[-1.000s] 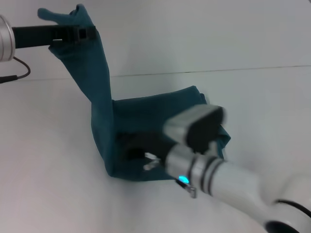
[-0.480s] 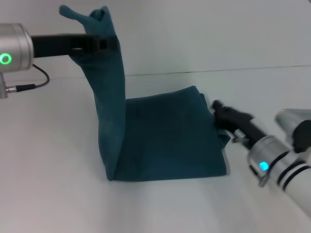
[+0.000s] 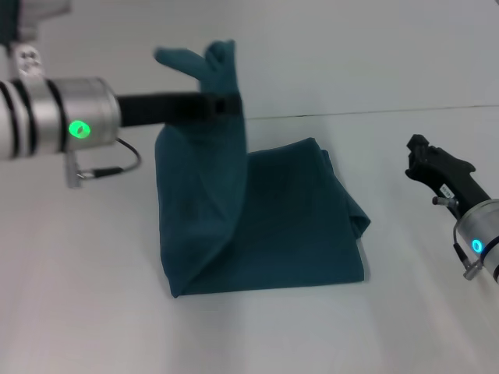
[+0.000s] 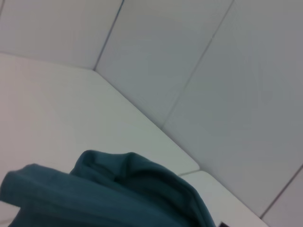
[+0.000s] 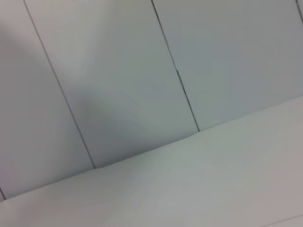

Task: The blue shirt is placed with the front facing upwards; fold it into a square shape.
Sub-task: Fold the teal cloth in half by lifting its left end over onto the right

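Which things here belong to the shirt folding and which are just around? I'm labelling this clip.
Part of the job:
- blue shirt, one edge lifted
- left gripper, shut on the raised shirt edge
- right gripper, off to the shirt's right, clear of it

Just there:
- white table
- panelled wall

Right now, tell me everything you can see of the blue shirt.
The blue shirt is dark teal, soft cloth, no lettering showing. Most of it lies flat on the white table as a rough folded rectangle, creased and bunched along its right edge. Its left portion is lifted upright, pinched in the left gripper, a bunched tuft poking above the jaws. The right gripper is apart from it.
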